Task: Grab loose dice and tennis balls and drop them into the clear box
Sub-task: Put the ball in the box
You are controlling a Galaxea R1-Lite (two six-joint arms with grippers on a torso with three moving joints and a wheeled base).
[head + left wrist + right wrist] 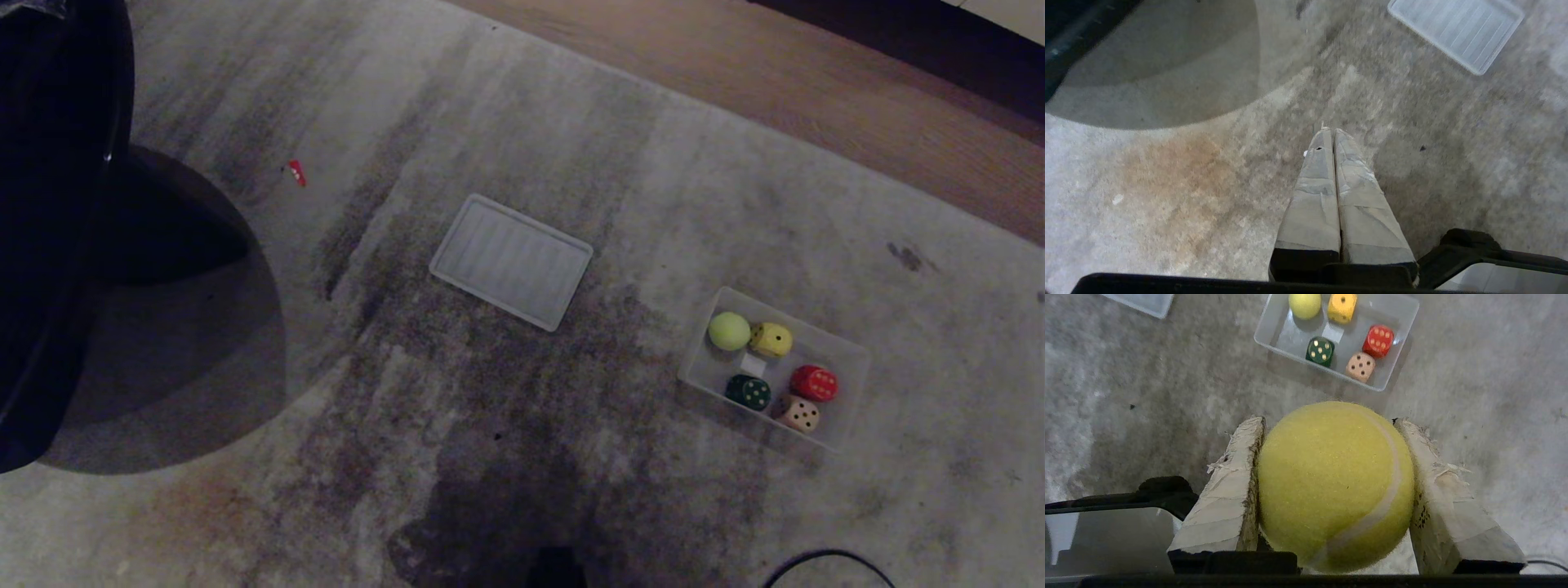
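Note:
My right gripper (1329, 421) is shut on a fuzzy yellow-green tennis ball (1333, 486), above grey carpet and short of the clear box (1284, 332). The clear box (804, 325) sits on the carpet at the right of the head view. Inside it lie another tennis ball (729, 331) and the yellow (771, 340), dark green (748, 392), red (814, 383) and tan (798, 413) dice. My left gripper (1331, 131) is shut with nothing between its fingers, over bare carpet. Neither arm shows in the head view.
A flat ribbed translucent lid (512, 260) lies on the carpet left of the box. A large dark rounded object (57, 204) fills the left edge. Wooden floor (816, 73) borders the carpet at the back. A black cable (824, 563) curls at the near right.

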